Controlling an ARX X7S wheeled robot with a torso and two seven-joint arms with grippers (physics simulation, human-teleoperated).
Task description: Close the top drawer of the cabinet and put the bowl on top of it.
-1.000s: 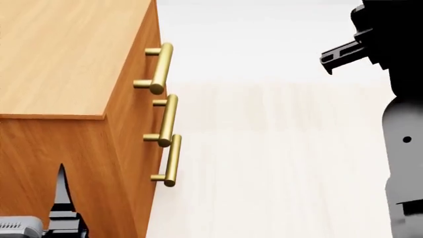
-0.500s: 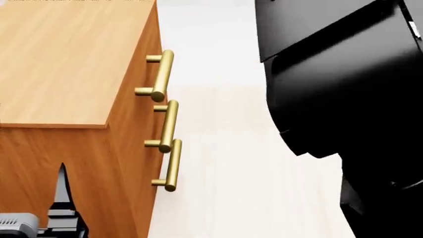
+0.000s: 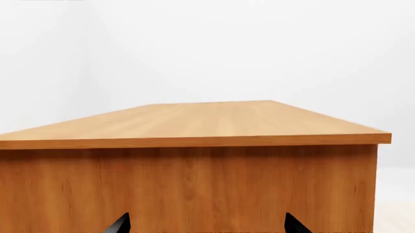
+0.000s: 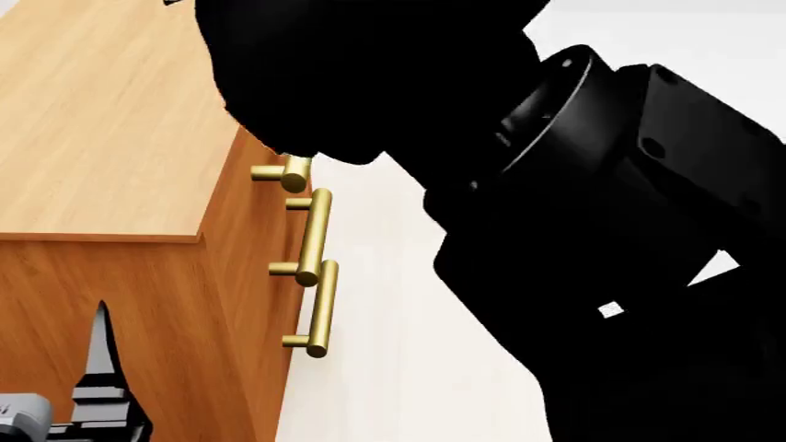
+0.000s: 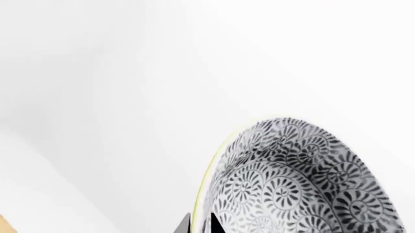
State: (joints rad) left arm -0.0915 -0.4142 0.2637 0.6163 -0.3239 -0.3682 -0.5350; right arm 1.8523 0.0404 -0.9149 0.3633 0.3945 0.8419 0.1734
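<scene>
I am carrying the bowl (image 5: pixel 298 179) in my right gripper (image 5: pixel 201 224), clamped on its rim, a stiff, slippery, breakable hold, swinging over the cabinet (image 4: pixel 110 138); left gripper (image 3: pixel 204 224) is spread.

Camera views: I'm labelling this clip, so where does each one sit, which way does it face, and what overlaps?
Head view: looks down over the cabinet and its brass handles; the right arm fills most of it, left hand low.
Left wrist view: faces the cabinet's side, fingertips at the edge.
Right wrist view: faces the bowl at the right hand.
Shared: head and left wrist both show the cabinet.
</scene>
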